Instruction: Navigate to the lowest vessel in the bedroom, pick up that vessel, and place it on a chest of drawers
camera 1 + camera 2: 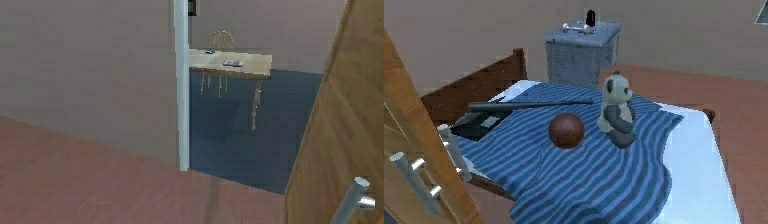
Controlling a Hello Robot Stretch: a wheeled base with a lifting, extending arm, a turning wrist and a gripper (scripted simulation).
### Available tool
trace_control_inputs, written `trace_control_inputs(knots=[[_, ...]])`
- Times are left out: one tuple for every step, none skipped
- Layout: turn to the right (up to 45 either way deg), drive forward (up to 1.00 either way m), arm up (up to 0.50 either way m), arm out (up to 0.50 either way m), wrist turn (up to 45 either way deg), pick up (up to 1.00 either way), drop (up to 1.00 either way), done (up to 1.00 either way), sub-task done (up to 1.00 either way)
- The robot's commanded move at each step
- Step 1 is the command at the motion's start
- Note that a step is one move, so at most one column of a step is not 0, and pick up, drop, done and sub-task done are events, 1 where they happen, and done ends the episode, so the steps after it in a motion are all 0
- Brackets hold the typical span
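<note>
Doorway gap sits mid-frame in the forward view, between the white door frame [182, 90] and a wooden door [330, 130] cut off at the right edge. Blue floor [290, 120] beyond runs to a table [240, 66]. Arm side view: bed [694, 165] across the middle, grey chest of drawers [582, 55] top centre, tiny blobs [584, 22] on top. Can't tell if any is the vessel, or the hand's state.

My base faces the doorway [250, 150] — my arm's side is turned toward the bed [599, 188]; how arm, wrist and gripper stand, I cannot tell.
</note>
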Motion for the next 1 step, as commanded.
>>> trace_control_inputs(knots=[[0.0, 0.40, 0.00, 0.00, 0.0, 0.00, 0.00, 0.00, 0.00]])
